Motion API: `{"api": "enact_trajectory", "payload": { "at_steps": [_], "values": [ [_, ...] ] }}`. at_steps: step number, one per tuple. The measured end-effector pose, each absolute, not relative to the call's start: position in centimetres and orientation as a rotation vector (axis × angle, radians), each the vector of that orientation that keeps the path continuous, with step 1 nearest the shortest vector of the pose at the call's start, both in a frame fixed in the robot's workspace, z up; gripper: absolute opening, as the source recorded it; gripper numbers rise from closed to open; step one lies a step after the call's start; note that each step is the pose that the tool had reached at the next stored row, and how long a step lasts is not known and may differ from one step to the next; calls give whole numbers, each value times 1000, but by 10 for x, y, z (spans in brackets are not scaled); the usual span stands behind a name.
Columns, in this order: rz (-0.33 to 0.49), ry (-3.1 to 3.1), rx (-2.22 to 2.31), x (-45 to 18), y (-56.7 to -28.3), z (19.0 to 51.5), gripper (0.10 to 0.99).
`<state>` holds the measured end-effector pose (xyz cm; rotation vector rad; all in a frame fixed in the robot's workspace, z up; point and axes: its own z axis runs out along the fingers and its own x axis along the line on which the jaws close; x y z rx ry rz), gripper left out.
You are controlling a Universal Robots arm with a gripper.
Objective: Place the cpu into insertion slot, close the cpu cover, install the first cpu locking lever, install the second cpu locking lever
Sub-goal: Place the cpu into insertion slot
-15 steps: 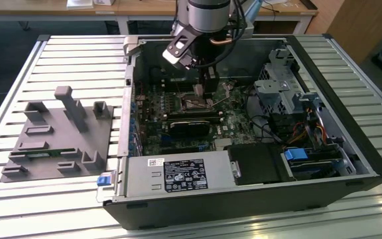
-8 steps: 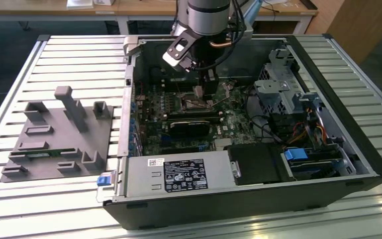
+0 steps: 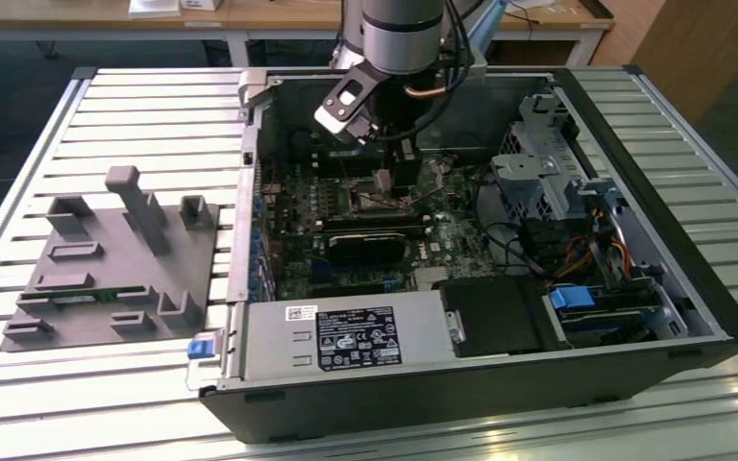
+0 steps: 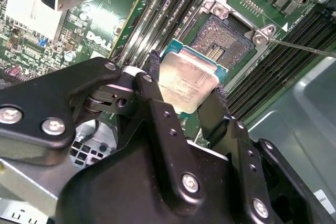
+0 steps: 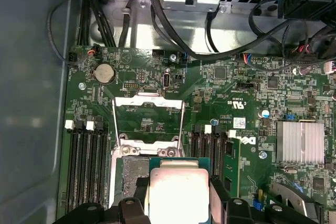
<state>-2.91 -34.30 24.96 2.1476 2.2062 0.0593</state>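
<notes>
- Long black memory slots (image 4: 169, 9) flank the silver-rimmed square insertion slot (image 4: 220, 40); the thin silver windowed cpu cover (image 5: 148, 99) lies flipped open beside it.
- The black gripper (image 4: 186, 80) tilts down, fingers clamped on the flat silvery square cpu (image 4: 187, 83) at that slot's edge.

1. Your arm (image 3: 402, 29) drops steeply from above, and its wrist (image 3: 376, 96) sits directly over the slot (image 3: 369, 199).
2. Your gripper (image 4: 187, 80) points down at the slot and hovers just above it.
3. Your two black fingers (image 4: 157, 100) clamp opposite edges of the cpu (image 4: 184, 85). They hold it flat over the slot's near edge, not seated in it.
</notes>
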Motion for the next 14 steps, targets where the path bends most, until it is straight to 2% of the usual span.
{"api": "enact_trajectory", "payload": {
  "at_steps": [14],
  "values": [
    [58,2207,2148,-30,-336,238,537]
  ]
}}
